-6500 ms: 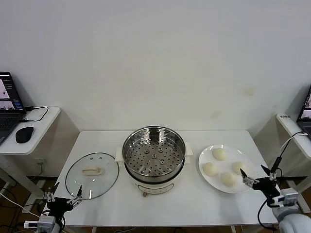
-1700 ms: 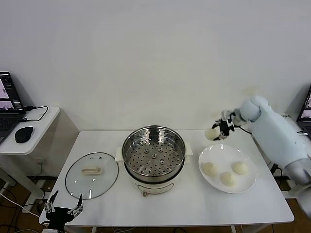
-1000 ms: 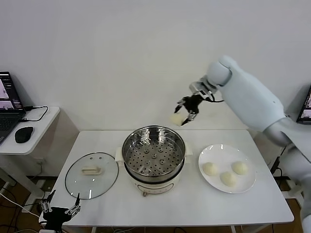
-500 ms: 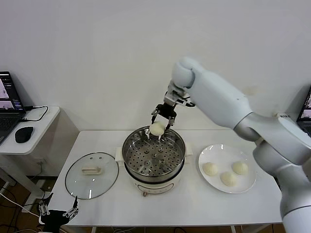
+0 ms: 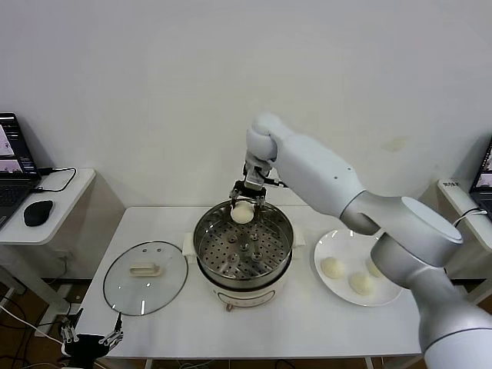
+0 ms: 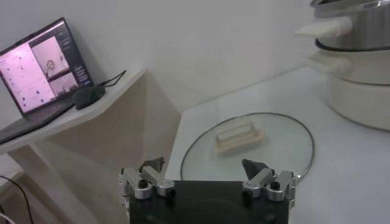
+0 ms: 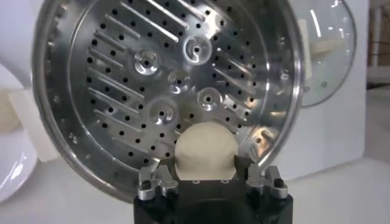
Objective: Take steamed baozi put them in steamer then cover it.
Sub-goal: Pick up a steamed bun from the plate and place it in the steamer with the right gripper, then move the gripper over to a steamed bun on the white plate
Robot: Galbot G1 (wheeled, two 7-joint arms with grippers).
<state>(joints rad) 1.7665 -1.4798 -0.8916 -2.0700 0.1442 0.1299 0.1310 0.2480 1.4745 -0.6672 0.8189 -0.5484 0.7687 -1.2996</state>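
Above steamer (image 5: pixel 243 247): right gripper (image 5: pixel 247 201), baozi (image 5: pixel 242 213).

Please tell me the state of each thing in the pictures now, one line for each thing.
Steamer: uncovered, tray bare.
Lid: lying flat on the table, left of the steamer.
Held bun: above the steamer's far side.
Right gripper: shut on the bun.
Plate: holds three buns.
Left gripper: open, empty, near the lid.

Head camera: high, facing table (image 5: pixel 323 323). Left wrist: low, facing lid (image 6: pixel 247 146). Right wrist: close above steamer (image 7: pixel 109 67); all share steamer.
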